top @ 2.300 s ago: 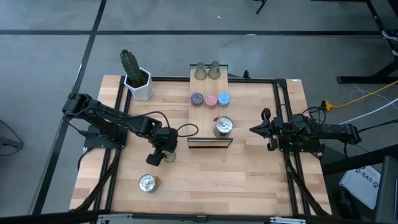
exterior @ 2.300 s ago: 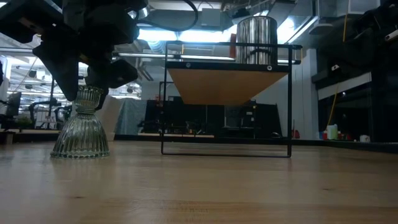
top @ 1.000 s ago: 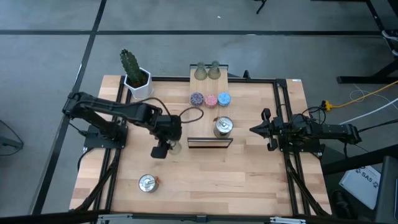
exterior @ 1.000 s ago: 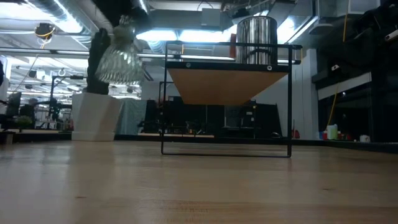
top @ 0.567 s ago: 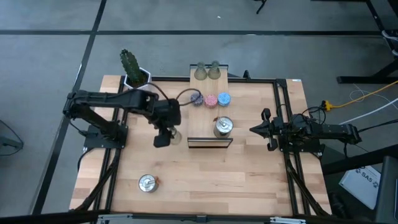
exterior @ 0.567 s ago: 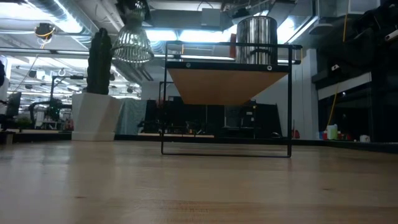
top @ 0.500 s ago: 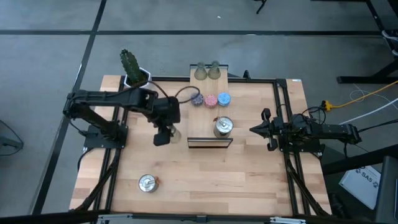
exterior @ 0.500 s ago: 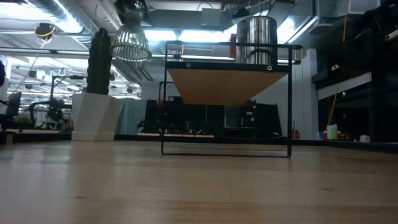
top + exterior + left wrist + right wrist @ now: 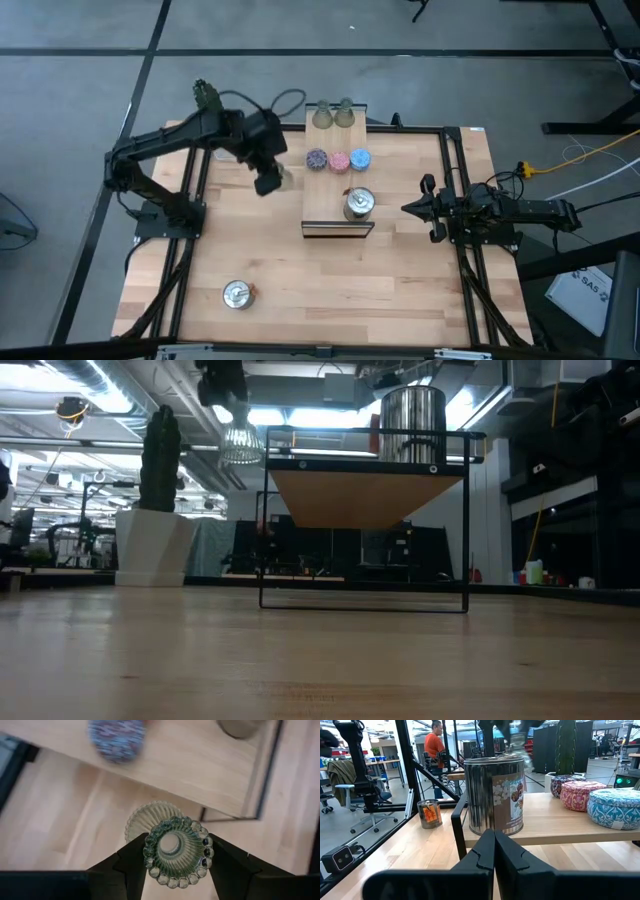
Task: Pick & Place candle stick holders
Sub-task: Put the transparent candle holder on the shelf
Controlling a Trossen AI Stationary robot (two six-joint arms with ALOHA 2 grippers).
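Note:
My left gripper (image 9: 270,182) is shut on an olive-green bell-shaped candle holder (image 9: 170,845), high above the table just left of the raised wooden board (image 9: 337,175). The holder also shows in the low view (image 9: 241,445). On the board stand two green holders (image 9: 333,115), the purple (image 9: 316,158), pink (image 9: 339,160) and blue (image 9: 360,158) holders, and a silver holder (image 9: 358,203). Another silver holder (image 9: 237,294) stands on the table at the near left. My right gripper (image 9: 408,209) is shut and empty at the table's right. My left gripper pinches the green holder's beaded top cup (image 9: 176,851) between its two fingers (image 9: 131,862), one on each side. The fingers come from above, pointing down. The holder hangs upright with its ribbed bell base (image 9: 150,817) below, lifted clear of the table.
The board sits on a black wire frame (image 9: 365,520) well above the table. A cactus in a white pot (image 9: 155,510) stands at the far left corner, partly under my left arm. People and furniture show in the room beyond, in the right wrist view (image 9: 436,750).
My left gripper has carried the green holder up and toward the table's far edge, along the board's left side. The holder, tilted a second ago, now hangs upright. My right arm has kept still.

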